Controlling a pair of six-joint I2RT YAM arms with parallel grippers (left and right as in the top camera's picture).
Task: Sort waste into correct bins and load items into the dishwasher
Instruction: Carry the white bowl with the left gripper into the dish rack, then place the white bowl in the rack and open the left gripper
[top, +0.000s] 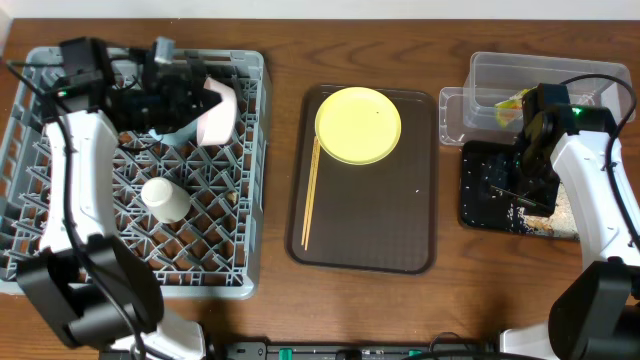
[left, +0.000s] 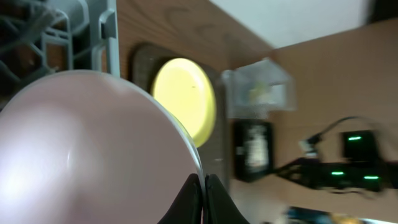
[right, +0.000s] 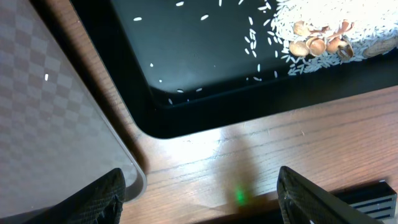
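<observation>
Gripping the white bowl (left: 81, 143) by its rim, the left tool (left: 202, 194) has its fingertips pinched almost together on the edge. The bowl is a blur filling the lower left of the left wrist view. From overhead it hangs tilted over the 1 o'clock part of the grey rack (top: 60, 250), which sits at 9 o'clock on the worktop (top: 275, 40). The arm hides much beneath it, and only a sliver of the light blue bowl (top: 172, 136) shows. The small white cup (top: 165, 198) lies on the pegs near the rack's middle.

On the brown serving tray (top: 370, 240) at the centre, the yellow plate (top: 358, 124) sits at 12 o'clock and the chopsticks (top: 310, 195) lie along the 9 o'clock side.

At 2 o'clock is the clear tub (top: 490, 75), with the wrapper (top: 513, 103) half hidden by the right arm. Just beside it at 3 o'clock, the black tray (right: 186, 56) holds rice (right: 323, 22) and brownish broken nut shells. The right tool (right: 204, 198) is spread wide and empty, with only its finger ends in the picture.
</observation>
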